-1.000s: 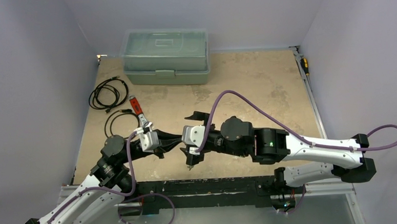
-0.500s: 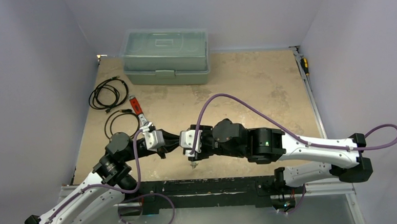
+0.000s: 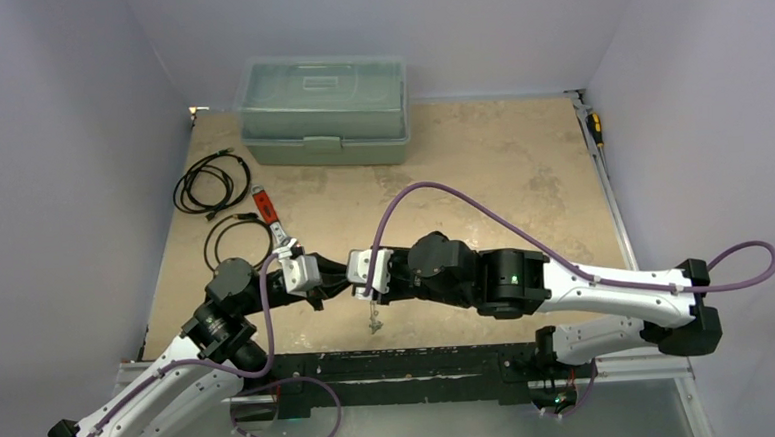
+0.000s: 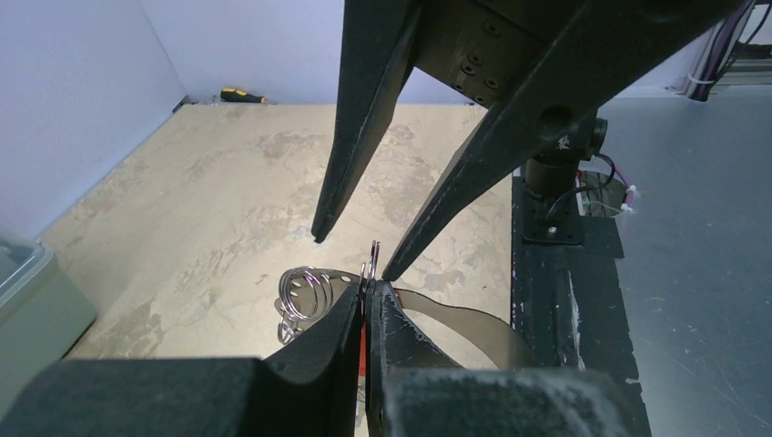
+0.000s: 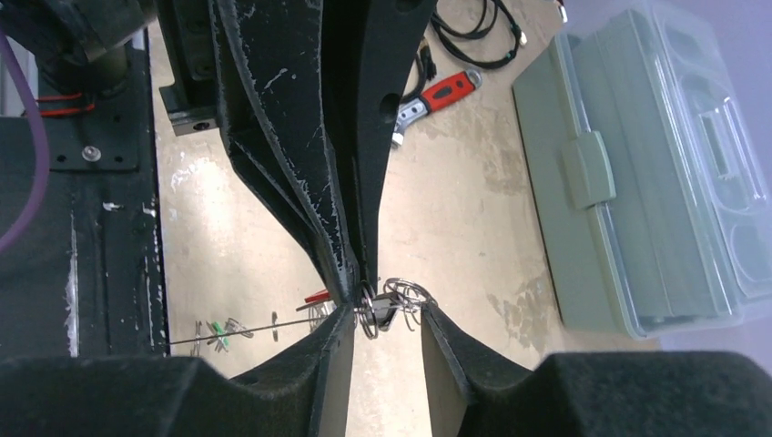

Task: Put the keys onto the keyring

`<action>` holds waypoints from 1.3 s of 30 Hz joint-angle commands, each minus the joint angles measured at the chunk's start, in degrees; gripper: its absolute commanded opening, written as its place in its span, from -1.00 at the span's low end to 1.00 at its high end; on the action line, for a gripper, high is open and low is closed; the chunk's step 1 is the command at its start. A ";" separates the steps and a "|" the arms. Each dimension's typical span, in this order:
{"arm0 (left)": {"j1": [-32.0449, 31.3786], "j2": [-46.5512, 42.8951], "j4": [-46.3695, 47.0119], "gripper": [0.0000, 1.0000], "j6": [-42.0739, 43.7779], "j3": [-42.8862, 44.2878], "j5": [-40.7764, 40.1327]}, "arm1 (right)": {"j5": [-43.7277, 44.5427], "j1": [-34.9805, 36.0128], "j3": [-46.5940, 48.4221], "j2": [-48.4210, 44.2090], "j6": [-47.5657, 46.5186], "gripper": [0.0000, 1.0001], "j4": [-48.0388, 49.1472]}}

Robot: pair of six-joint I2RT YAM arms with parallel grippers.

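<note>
Lower centre, by the table's [image 3: 521, 171] front edge, bare top above: left gripper [image 4: 364, 296] pinches the keyring [image 4: 374, 264] tight; right gripper [image 5: 387, 314] straddles it half-open, narrower and nearer than before.

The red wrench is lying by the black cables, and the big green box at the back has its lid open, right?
Not quite. The green box has its lid shut, not open; the top view shows this. The red wrench does lie by the black cables.
</note>
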 commanded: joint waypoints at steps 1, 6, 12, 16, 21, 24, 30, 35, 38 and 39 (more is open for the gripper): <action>-0.25 -0.52 3.61 -1.00 0.66 1.90 1.13 | 1.87 -0.25 1.96 1.17 -0.24 -0.32 1.45; -0.24 -0.48 3.88 -1.00 0.43 1.78 1.41 | 1.68 -0.25 1.92 1.15 -0.27 -0.41 1.88; -0.26 -0.06 3.94 -1.00 0.28 1.80 1.59 | 1.12 -0.23 1.43 0.50 -0.54 -0.50 2.65; -0.24 -0.26 3.93 -1.00 0.25 1.70 1.70 | 1.15 -0.24 1.37 0.59 -0.71 -0.60 2.49; -0.25 -0.17 4.10 -1.00 -0.08 1.64 2.14 | 0.65 -0.25 0.91 0.84 -0.77 -0.85 2.63; -0.24 -0.17 4.19 -1.00 -0.08 1.66 2.27 | -0.38 -0.25 1.06 0.87 -1.08 -1.00 2.45; -0.24 -0.86 4.17 -1.00 0.01 1.62 1.44 | -1.19 -0.24 -0.79 -1.48 -1.65 -1.00 5.47; -0.22 -2.03 3.96 -0.26 0.35 1.79 0.24 | -0.87 -0.25 -4.05 -4.20 -1.18 -1.00 10.13; -0.27 -3.24 3.64 -0.10 0.92 1.77 -1.33 | -0.04 -0.25 -5.77 -6.09 -0.49 -1.00 12.02; -0.27 -3.44 3.57 -0.10 1.16 1.73 -1.63 | 0.70 -0.24 -6.45 -6.62 -0.43 -1.00 12.74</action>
